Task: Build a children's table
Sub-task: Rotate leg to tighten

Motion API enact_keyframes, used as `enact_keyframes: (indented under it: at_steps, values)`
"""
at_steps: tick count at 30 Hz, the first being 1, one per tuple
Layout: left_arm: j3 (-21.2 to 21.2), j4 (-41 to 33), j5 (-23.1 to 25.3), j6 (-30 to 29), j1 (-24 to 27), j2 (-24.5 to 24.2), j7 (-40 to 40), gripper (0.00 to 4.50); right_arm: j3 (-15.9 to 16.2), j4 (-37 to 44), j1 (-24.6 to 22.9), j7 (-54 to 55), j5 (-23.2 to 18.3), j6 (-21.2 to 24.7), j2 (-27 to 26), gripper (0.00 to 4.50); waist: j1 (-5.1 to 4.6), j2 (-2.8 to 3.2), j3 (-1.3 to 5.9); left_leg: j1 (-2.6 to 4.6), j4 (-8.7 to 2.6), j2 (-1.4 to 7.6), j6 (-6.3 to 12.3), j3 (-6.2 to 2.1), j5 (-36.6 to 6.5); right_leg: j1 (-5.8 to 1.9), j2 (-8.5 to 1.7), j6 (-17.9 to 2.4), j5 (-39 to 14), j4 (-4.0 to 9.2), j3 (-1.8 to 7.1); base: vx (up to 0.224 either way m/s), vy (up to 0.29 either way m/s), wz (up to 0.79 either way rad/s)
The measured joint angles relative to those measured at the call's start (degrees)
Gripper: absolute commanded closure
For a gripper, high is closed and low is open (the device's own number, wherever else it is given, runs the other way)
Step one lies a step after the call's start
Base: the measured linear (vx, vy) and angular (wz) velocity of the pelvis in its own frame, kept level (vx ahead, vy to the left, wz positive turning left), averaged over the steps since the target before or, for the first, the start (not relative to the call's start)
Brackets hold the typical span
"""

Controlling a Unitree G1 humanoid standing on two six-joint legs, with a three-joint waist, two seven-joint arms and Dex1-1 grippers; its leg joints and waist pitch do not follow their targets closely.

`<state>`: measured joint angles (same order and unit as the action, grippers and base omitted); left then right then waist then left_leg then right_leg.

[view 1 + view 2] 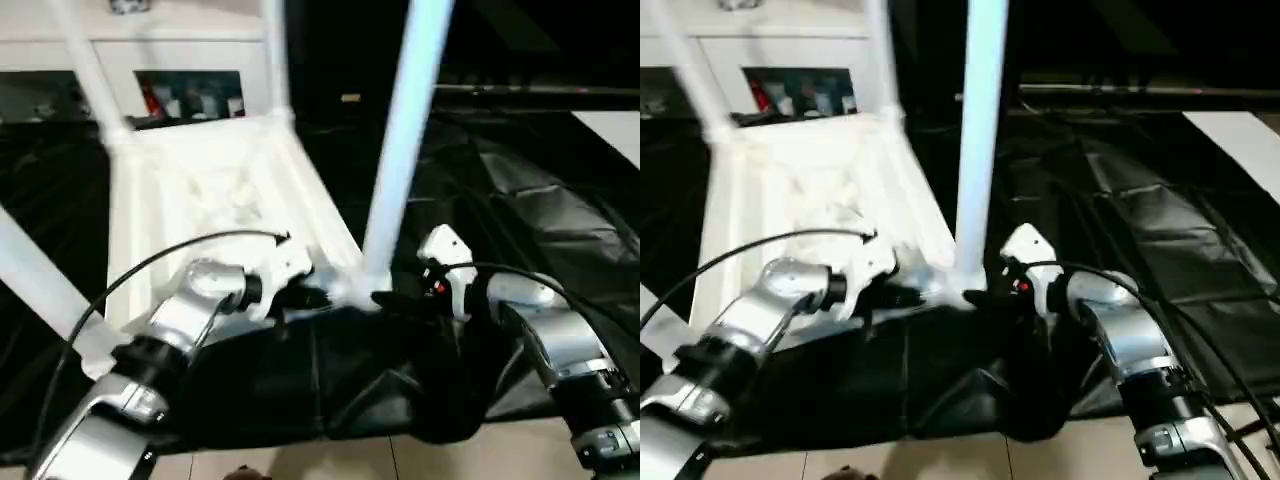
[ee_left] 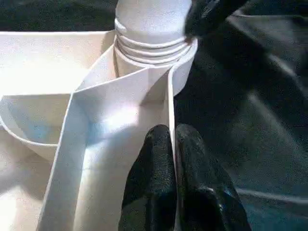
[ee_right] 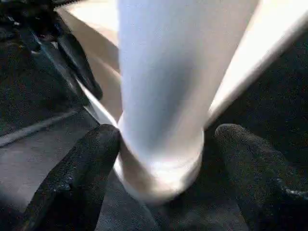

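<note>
My left gripper [image 2: 174, 159] pinches the upturned table top's rim [image 2: 169, 103]; my right gripper [image 3: 161, 166], wide, straddles the leg [image 1: 405, 140], apparently seated, awaiting tightening.

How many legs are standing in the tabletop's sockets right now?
4: near-right leg between the grippers, far-right leg, far-left leg, near-left leg by the left forearm. None seem hidden.

The children's table [image 1: 215, 190] lies upside down on the work table [image 1: 520, 200] — legs up. The near corner leg [image 1: 400, 150] stands between the right gripper [image 3: 161, 144] fingers; the left gripper [image 2: 173, 159] pinches the rim beside that socket.
</note>
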<state>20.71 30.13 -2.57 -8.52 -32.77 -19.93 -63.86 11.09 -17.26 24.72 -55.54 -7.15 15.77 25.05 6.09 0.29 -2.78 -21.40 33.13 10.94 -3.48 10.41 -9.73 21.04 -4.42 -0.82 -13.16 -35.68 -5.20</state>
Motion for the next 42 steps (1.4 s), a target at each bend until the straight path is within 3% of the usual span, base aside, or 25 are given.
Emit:
enact_keyframes:
  at_steps: [4, 9, 11, 25, 30, 35, 40, 42]
  values:
    - [0.1, -2.42, -0.03, -0.72, 1.25, -0.47, -2.67, 4.5, 1.76, 1.74, -0.21, -3.16, -0.11, 0.93, 0.73, 0.95, 0.31, -0.04, -0.02, 0.0, 0.0, 0.02, 0.05, 0.1, -0.03, 0.01, -0.01, 0.02, -0.01, 0.03, 0.05, 0.0, 0.0, 0.0]
    - [-0.01, -2.44, -0.04, -0.91, 1.28, -0.72, -3.31, 4.5, 2.65, 1.29, -0.24, -4.34, 0.3, 1.05, 1.2, 1.32, 0.32, -0.09, -0.05, 0.02, 0.0, 0.03, 0.04, 0.1, -0.02, 0.02, -0.01, 0.03, -0.02, 0.0, 0.05, 0.0, 0.0, 0.0]
    - [-0.02, -2.61, -0.04, -1.12, 1.31, -0.79, -3.4, 4.5, 2.66, 1.25, -0.21, -4.38, 0.32, 1.01, 1.2, 1.66, 0.33, -0.11, -0.06, 0.02, 0.0, 0.03, 0.04, 0.11, -0.02, 0.02, -0.01, 0.03, -0.02, 0.0, 0.05, 0.0, 0.0, 0.0]
    - [-0.45, -2.92, 0.09, -1.81, 1.52, -0.89, -3.33, 4.5, 2.67, -0.22, 0.42, -4.21, 0.49, 0.89, 0.55, 1.83, 0.18, -0.3, -0.05, 0.08, 0.02, 0.04, 0.05, 0.12, -0.02, 0.02, -0.01, 0.03, -0.02, -0.07, 0.06, 0.0, 0.0, 0.0]
    - [-1.93, -1.13, 2.24, -4.18, 0.39, 2.32, 4.82, 4.5, -1.83, -6.1, 1.72, 7.08, 0.13, 2.25, -5.94, 1.83, -1.07, -0.52, 0.02, 0.34, 0.06, 0.03, 0.02, 0.15, -0.01, -0.1, -0.01, -0.02, 0.06, -0.22, 0.15, 0.0, 0.0, 0.0]
    - [-3.56, 5.21, 3.75, -9.75, -4.28, 10.07, 18.59, 4.5, -8.72, -9.28, 2.54, 29.73, 0.81, 4.32, -15.71, 1.83, -1.29, -0.38, 0.12, 0.46, 0.04, 0.03, -0.04, 0.15, 0.02, -0.12, -0.01, 0.1, 0.1, -0.23, 0.18, 0.0, 0.0, 0.0]
    - [-3.59, 7.9, 4.84, -10.89, -6.17, 13.95, 25.1, 4.5, -10.08, -10.5, 3.73, 40.26, 2.85, 3.99, -20.36, 1.83, -1.1, -0.29, 0.21, 0.45, -0.02, 0.02, -0.04, 0.16, 0.02, -0.13, -0.01, -0.02, 0.18, -0.22, 0.2, 0.0, 0.0, 0.0]
    - [-3.59, 8.07, 5.3, -10.7, -6.28, 14.22, 25.5, 4.5, -10.01, -10.93, 4.11, 40.56, 3.48, 3.78, -20.55, 1.28, -1.09, -0.3, 0.22, 0.44, -0.03, 0.02, -0.04, 0.16, 0.02, -0.13, -0.01, -0.02, 0.18, -0.18, 0.2, 0.0, 0.0, 0.0]
